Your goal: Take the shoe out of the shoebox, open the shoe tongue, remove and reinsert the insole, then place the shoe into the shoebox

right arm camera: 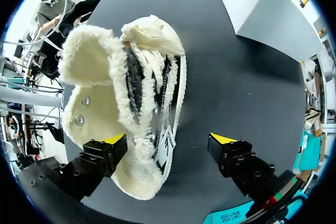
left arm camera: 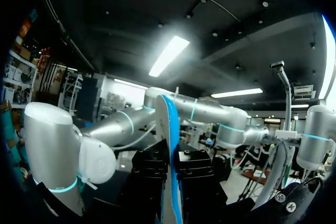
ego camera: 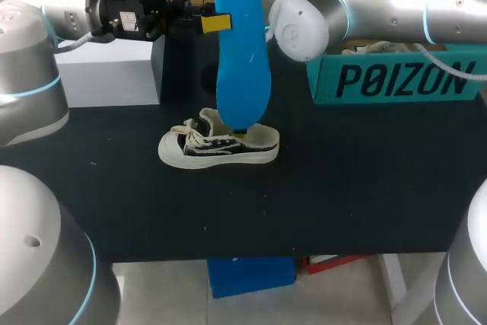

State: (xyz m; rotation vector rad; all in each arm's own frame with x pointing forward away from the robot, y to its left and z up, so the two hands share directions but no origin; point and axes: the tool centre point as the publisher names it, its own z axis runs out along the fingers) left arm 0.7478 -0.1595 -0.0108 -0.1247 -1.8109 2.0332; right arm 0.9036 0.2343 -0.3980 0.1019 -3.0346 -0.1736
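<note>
A long blue insole [ego camera: 242,51] hangs upright above the shoe, its lower end just over the shoe's opening. My left gripper [ego camera: 215,23] is shut on its upper part; in the left wrist view the insole [left arm camera: 169,145] runs edge-on between the black fingers of that gripper [left arm camera: 170,169]. The black-and-cream lace-up shoe [ego camera: 219,146] stands on the black table [ego camera: 342,188], toe to the left. My right arm [ego camera: 380,9] comes in over the shoebox, with its gripper hidden behind the insole. From the right wrist, the right gripper [right arm camera: 168,140] is open above the fleece-lined shoe [right arm camera: 131,98], one fingertip [right arm camera: 113,140] over its opening.
The teal shoebox [ego camera: 396,78] stands at the table's back right, with paper inside; a corner of the teal box [right arm camera: 231,216] shows under the right gripper. A white block [ego camera: 110,74] with a dark side sits at the back left.
</note>
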